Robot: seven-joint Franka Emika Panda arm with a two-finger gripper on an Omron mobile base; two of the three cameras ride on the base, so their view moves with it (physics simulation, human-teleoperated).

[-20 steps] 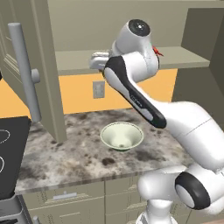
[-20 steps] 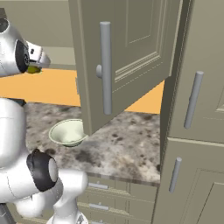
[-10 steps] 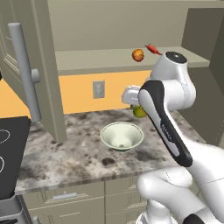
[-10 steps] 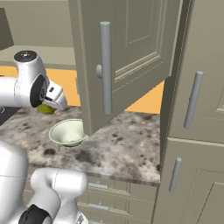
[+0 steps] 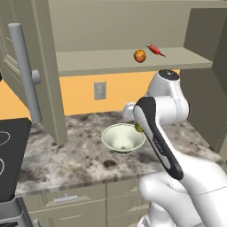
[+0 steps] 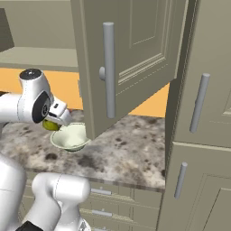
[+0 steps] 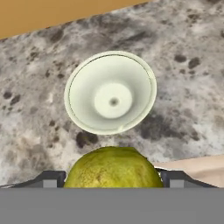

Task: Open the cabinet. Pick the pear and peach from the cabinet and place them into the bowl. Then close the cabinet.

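From the left base camera, the bowl [image 5: 123, 138] sits on the speckled table [image 5: 66, 159] below the open cabinet [image 5: 128, 60], whose left door [image 5: 33, 66] swings out at the frame's edge. The peach [image 5: 139, 56] rests on the cabinet shelf above the bowl, with a thin red pepper [image 5: 155, 50] just beside it. The arm's white links cover most of the end effector [image 5: 138, 127], and only a sliver of the pear [image 5: 139, 128] peeks out at the bowl's right rim. From the right base camera, the cabinet's right door [image 6: 126, 58] hides the shelf interior, so the fruit up there cannot be made out; the pear [image 6: 50, 125] shows as a yellow-green patch between the wrist and the bowl [image 6: 69, 137]. In the hand camera, the pear [image 7: 113, 168] is clamped between the two dark fingers [image 7: 52, 178], its lower part cut off, and the bowl [image 7: 110, 92] lies just beyond it.
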